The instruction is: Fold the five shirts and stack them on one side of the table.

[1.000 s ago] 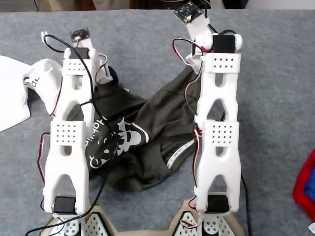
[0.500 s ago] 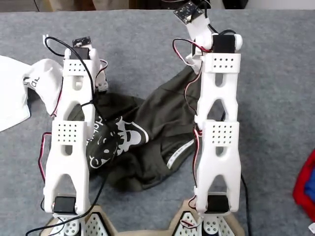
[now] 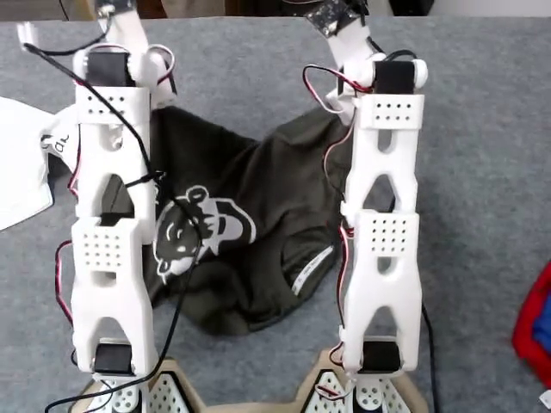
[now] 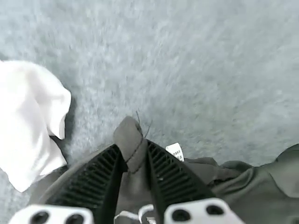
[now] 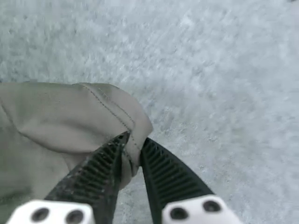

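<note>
Both grippers are closed on the dark shirt (image 3: 250, 224), which lies crumpled in the middle of the table (image 3: 482, 172), between the two arms, with its white print facing up. The left gripper (image 4: 134, 148) pinches only a small tuft of hem close to the far left corner, and the right gripper (image 5: 135, 140) pinches a folded edge near the far edge. I think the left grip is the weak one: so little cloth sits between its jaws that a strong pull could make it slip out. The black cable (image 3: 185, 258) of the left arm crosses the print and may catch the cloth. The white shirt (image 4: 28, 121) is just beside the left gripper and could be dragged along. The arms cover much of the dark shirt, so I cannot tell where its sleeves are. The left edge cuts off the white shirt, and the right edge cuts off a red and blue cloth (image 3: 535, 323).
</note>
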